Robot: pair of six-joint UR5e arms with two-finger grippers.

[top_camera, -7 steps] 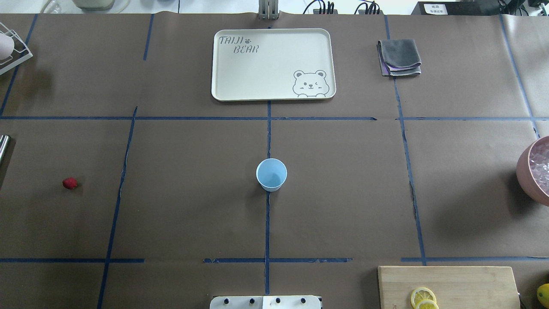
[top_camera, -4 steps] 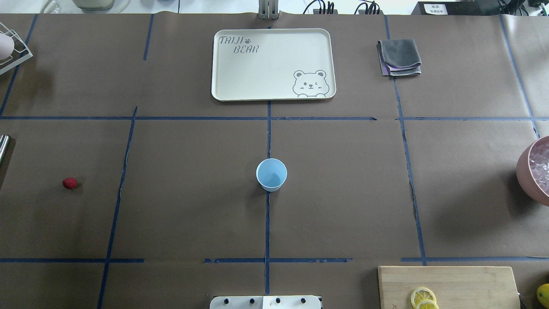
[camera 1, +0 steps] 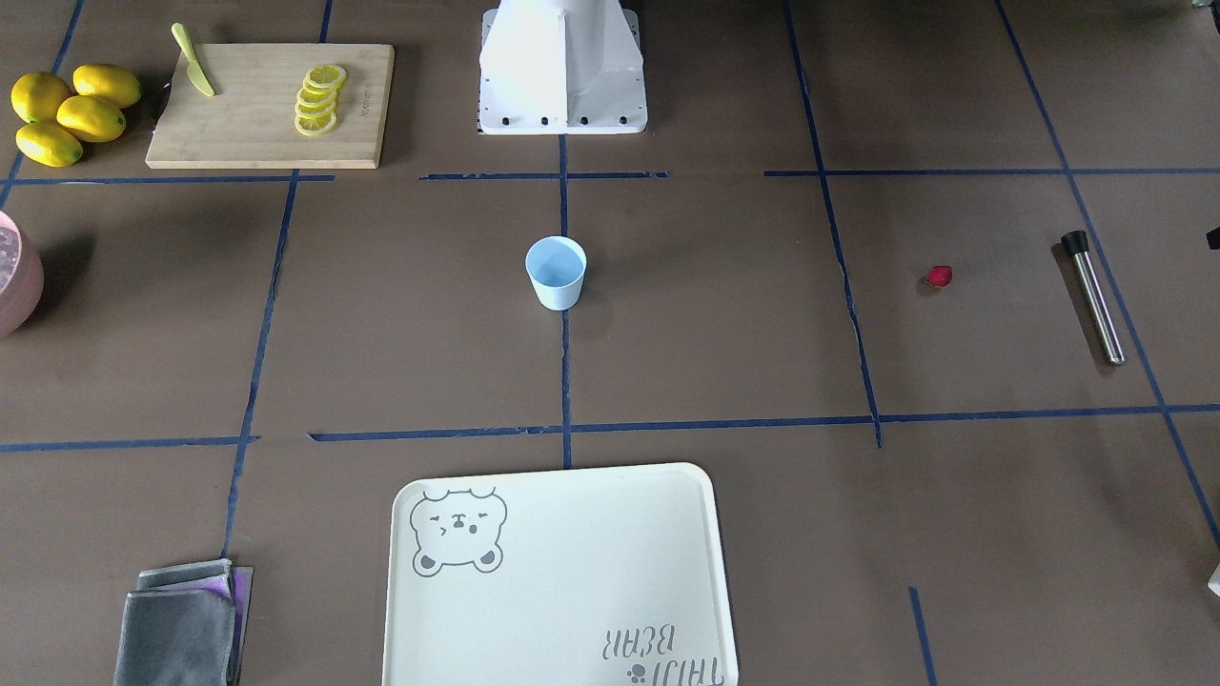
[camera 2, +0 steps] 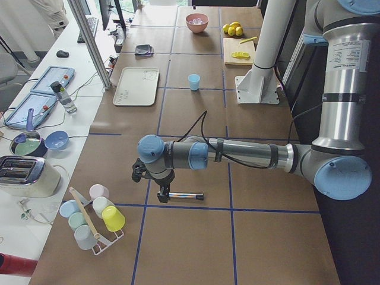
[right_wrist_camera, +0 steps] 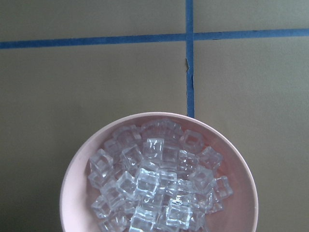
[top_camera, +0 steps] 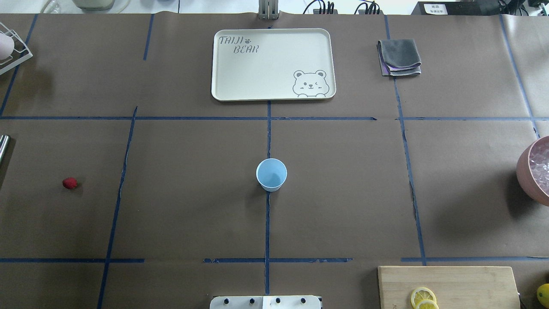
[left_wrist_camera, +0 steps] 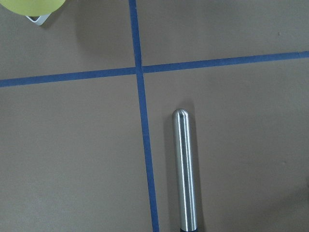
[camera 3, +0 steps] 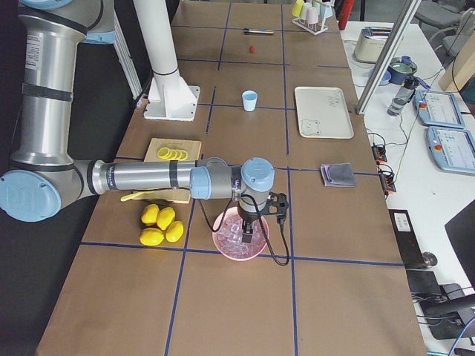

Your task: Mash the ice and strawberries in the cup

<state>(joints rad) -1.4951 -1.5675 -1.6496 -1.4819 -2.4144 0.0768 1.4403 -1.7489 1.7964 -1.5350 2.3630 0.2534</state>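
One light-blue cup (top_camera: 271,174) stands upright at the table's middle. From overhead, one strawberry (top_camera: 70,183) lies well apart at its 9 o'clock. At 3 o'clock, one pink bowl (top_camera: 524,168) holds the ice (right_wrist_camera: 159,179), cubes heaped too thick to count. My right gripper (camera 3: 247,230) hangs over that bowl and my left gripper (camera 2: 163,190) over one steel muddler (camera 1: 1094,297). I cannot tell whether my fingers are apart or together. One tray (top_camera: 266,64) sits at 12 o'clock, and four lemons (camera 1: 91,117) lie near 5 o'clock.

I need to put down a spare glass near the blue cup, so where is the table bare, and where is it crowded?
The table is bare on every side of the cup: between it and the tray, toward the strawberry, and toward the pink bowl. The corner with the cutting board, lemon slices and lemons is crowded.
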